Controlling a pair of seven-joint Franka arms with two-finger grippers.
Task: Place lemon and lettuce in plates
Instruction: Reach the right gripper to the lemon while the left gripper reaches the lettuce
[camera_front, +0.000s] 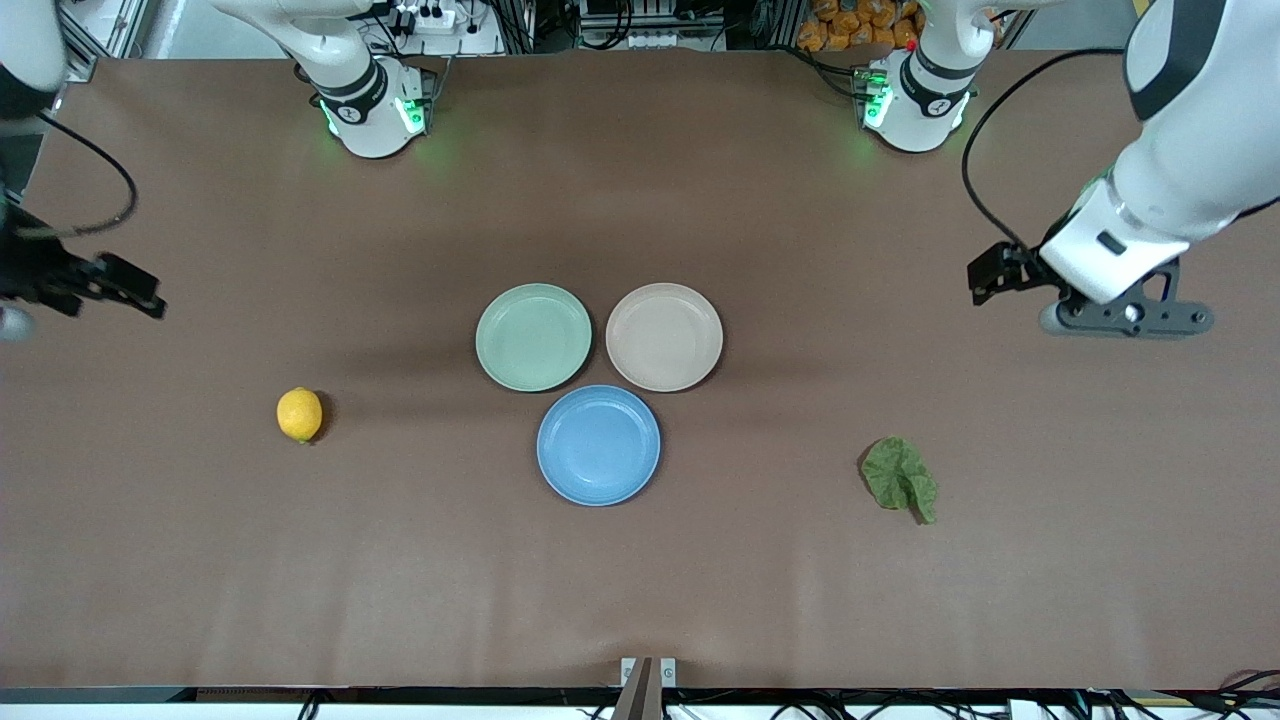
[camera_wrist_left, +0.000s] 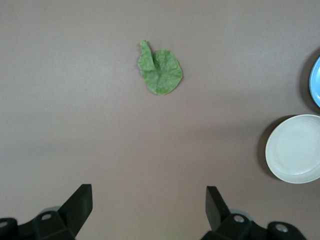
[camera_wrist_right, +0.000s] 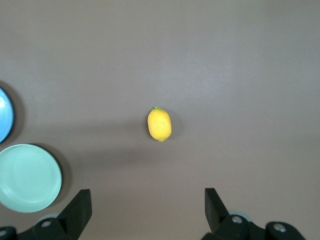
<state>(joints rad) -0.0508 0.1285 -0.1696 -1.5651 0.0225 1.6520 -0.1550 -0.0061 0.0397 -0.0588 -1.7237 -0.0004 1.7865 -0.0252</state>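
The yellow lemon (camera_front: 300, 414) lies on the brown table toward the right arm's end; it also shows in the right wrist view (camera_wrist_right: 159, 124). The dark-green lettuce (camera_front: 900, 478) lies toward the left arm's end and shows in the left wrist view (camera_wrist_left: 161, 70). The blue plate (camera_front: 598, 445) and the beige-pink plate (camera_front: 664, 336) sit mid-table, both empty. My left gripper (camera_front: 1125, 318) hangs open and empty above the table (camera_wrist_left: 148, 192), apart from the lettuce. My right gripper (camera_front: 15, 310) hangs open and empty (camera_wrist_right: 148, 196), apart from the lemon.
A pale mint-green plate (camera_front: 533, 336) sits beside the beige-pink plate, touching-close to both, and shows in the right wrist view (camera_wrist_right: 27, 177). The blue plate is nearer the front camera than the other two. The arms' bases (camera_front: 372, 110) stand along the table's edge.
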